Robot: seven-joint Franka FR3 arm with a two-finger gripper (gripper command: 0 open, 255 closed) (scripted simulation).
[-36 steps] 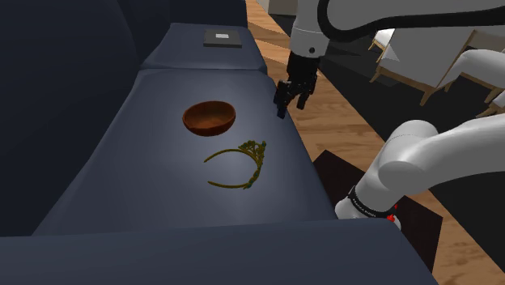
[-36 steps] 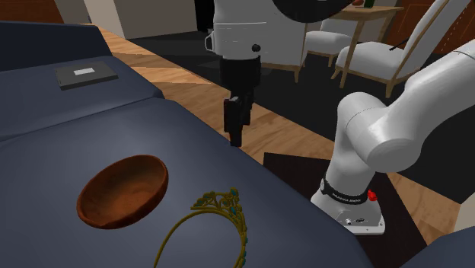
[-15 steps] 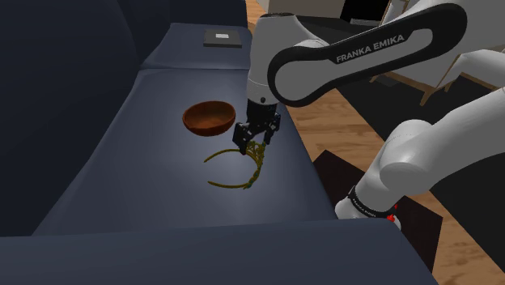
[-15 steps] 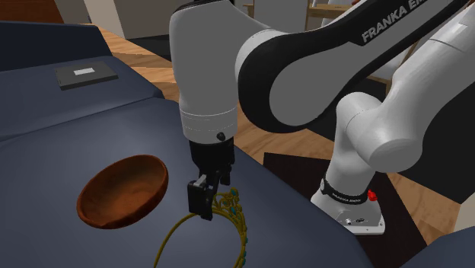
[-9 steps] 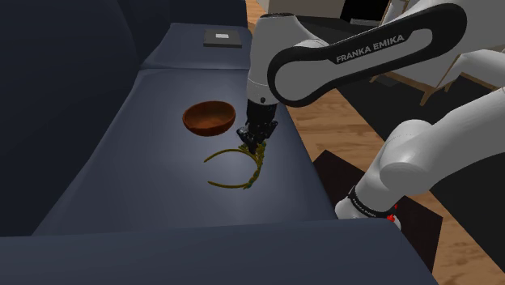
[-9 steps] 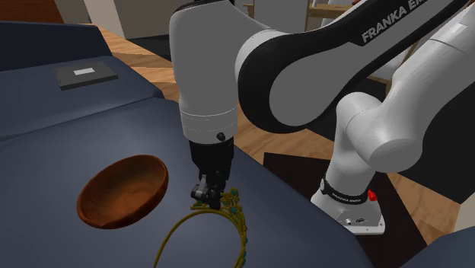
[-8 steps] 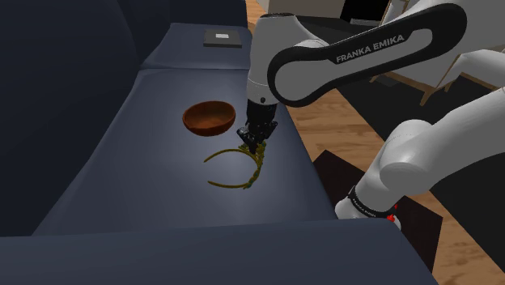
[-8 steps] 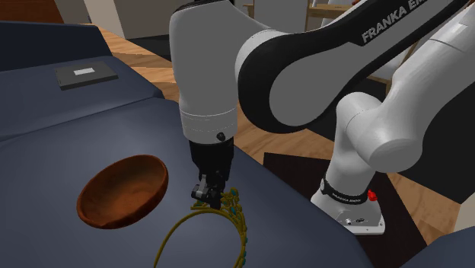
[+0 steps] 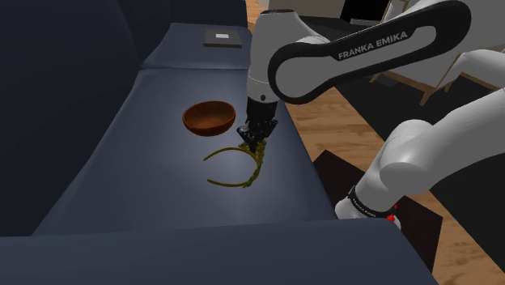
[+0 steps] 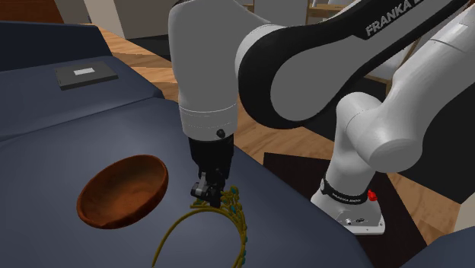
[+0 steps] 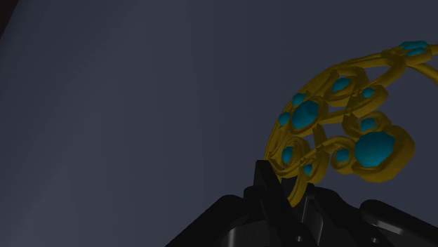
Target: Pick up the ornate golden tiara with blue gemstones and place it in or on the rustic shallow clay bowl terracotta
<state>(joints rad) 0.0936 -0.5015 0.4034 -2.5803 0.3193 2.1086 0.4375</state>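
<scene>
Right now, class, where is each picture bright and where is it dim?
Shoulder view: a pale pool of light on the seat around the tiara, darker towards the edges. Second exterior view: the bowl catches light inside. Wrist view: dim seat, vivid tiara.

Flat grey slab (image 9: 222, 37) on dark sofa (image 9: 121, 182)

A dark sofa seat (image 9: 121, 186) carries a brown bowl (image 9: 209, 118), gold tiara (image 11: 309, 116), grey slab (image 9: 222, 37).

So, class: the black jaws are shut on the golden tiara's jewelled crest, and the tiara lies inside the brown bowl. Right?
No: the golden tiara lies beside the brown bowl on the dark sofa cushion, not inside it, as the second exterior view shows. The jaws are shut on its crest.
</scene>
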